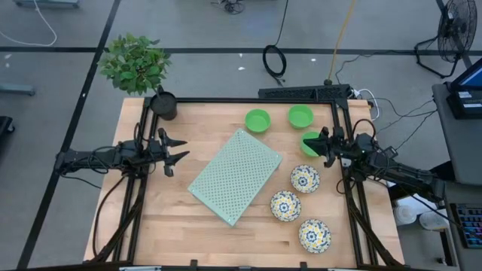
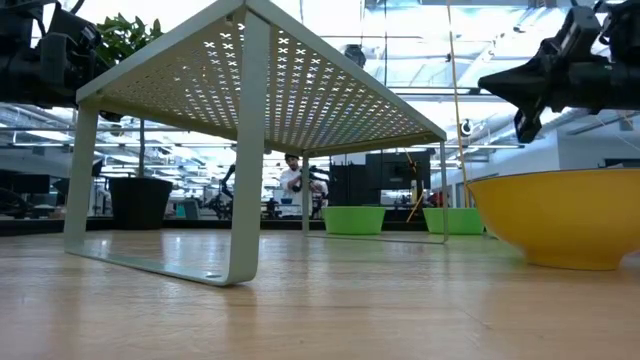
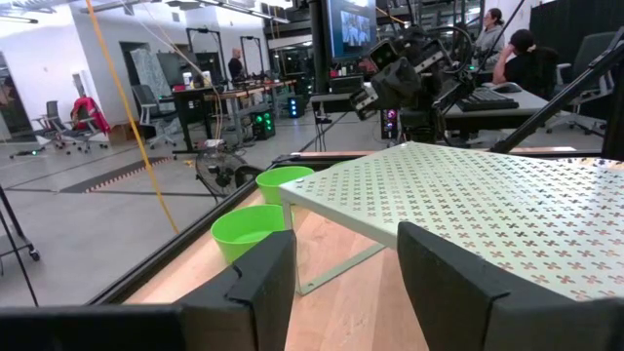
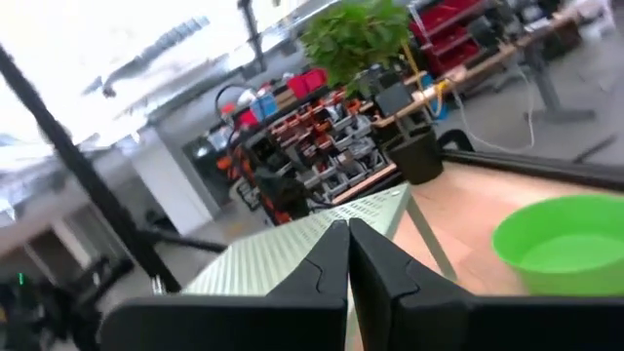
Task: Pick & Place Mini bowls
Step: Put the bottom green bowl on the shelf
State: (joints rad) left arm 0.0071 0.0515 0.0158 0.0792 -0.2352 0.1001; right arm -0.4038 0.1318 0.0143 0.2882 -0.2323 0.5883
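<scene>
Three plain green mini bowls (image 1: 257,120) (image 1: 300,116) (image 1: 312,141) stand on their bases at the far right of the table. The third is partly hidden under my right gripper (image 1: 306,147). Three floral mini bowls (image 1: 305,178) (image 1: 285,205) (image 1: 314,235) stand in a row toward the near right; one shows its yellow outside (image 2: 560,225) in the low view. My right gripper (image 4: 348,255) is shut and empty, raised above the table. My left gripper (image 1: 179,150) (image 3: 341,283) hangs open and empty at the table's left side, pointing level toward the middle.
A pale green perforated rack (image 1: 235,175) stands on its legs in the table's middle, between the two grippers. A black plant pot (image 1: 163,105) with a green plant sits at the far left corner. Bare wood lies at the near left (image 1: 166,226).
</scene>
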